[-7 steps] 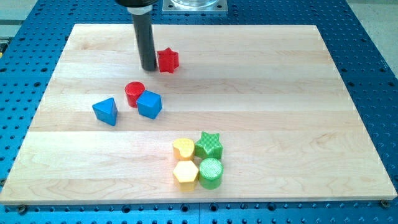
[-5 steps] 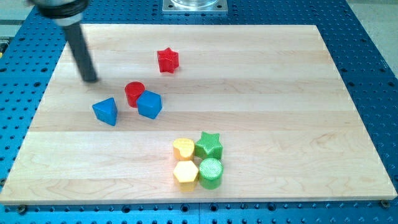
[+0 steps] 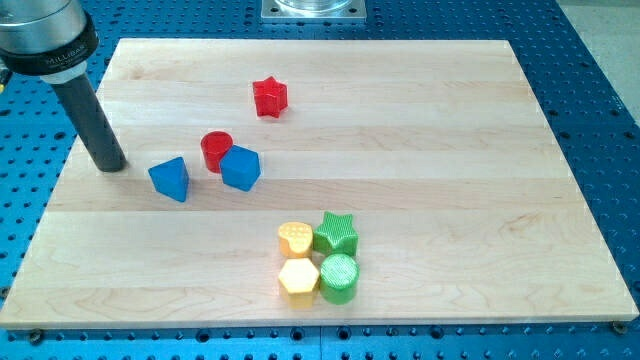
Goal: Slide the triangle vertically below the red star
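Tip (image 3: 108, 166) set on tabletop (image 3: 450, 180), near left edge — no fingers fitted, plain rod, nothing held. Blue triangle (image 3: 170, 179) just right of tip, apart. Red cylinder (image 3: 216, 150) touching blue cube (image 3: 240, 168) further right. Red star (image 3: 269, 97) farther back — yellow-green cluster nearer.

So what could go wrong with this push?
My tip sits to the view's left of the blue triangle, with a small gap. Pushing it right toward the spot below the red star could go wrong in two ways:
1. The red cylinder and blue cube stand in the way and may get shoved along.
2. The triangle's slanted sides may make it turn and slip off my tip.
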### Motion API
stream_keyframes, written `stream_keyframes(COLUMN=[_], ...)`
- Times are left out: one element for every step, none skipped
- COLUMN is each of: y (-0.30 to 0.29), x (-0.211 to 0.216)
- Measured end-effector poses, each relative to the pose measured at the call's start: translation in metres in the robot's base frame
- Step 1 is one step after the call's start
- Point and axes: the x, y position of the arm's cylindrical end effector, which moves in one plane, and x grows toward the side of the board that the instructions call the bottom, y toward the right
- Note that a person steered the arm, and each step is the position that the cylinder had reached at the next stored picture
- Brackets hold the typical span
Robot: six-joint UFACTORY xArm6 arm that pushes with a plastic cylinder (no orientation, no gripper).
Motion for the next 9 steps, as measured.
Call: stream_keyframes(y=[0.039, 0.044, 0.044, 0.069, 0.078, 0.078, 0.099, 0.122, 0.115], x=[0.005, 0.022, 0.027, 0.032, 0.034, 0.034, 0.054, 0.083, 0.085])
